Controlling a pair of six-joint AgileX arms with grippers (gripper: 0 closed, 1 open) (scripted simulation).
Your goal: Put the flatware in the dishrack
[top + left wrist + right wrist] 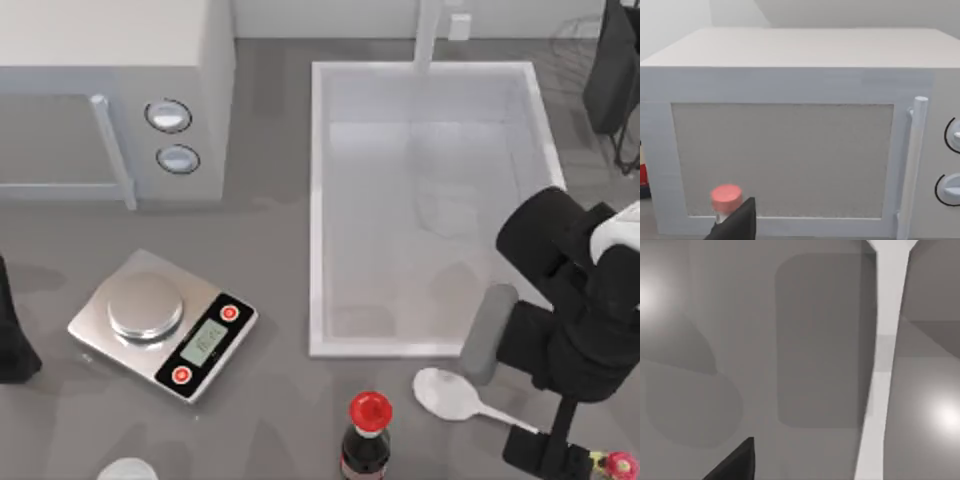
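Note:
The flatware, a white spoon (450, 393), lies on the grey counter just in front of the sink, right of centre. Its thin handle runs to the right toward a pink-red knob (622, 463). My right gripper (545, 447) hangs over the handle's middle and is open, holding nothing. In the right wrist view the white handle (879, 390) runs across the picture beside one dark fingertip (737, 464). The dishrack (610, 70), dark wires with a black upright panel, stands at the back right corner, partly cut off. My left arm (12, 340) is parked at the left edge, its gripper open.
A large white sink (318, 200) fills the middle. A white microwave (110, 60) stands at the back left and also fronts the left wrist view (790, 90). A silver kitchen scale (160, 322) sits front left. A red-capped dark bottle (368, 430) stands just left of the spoon.

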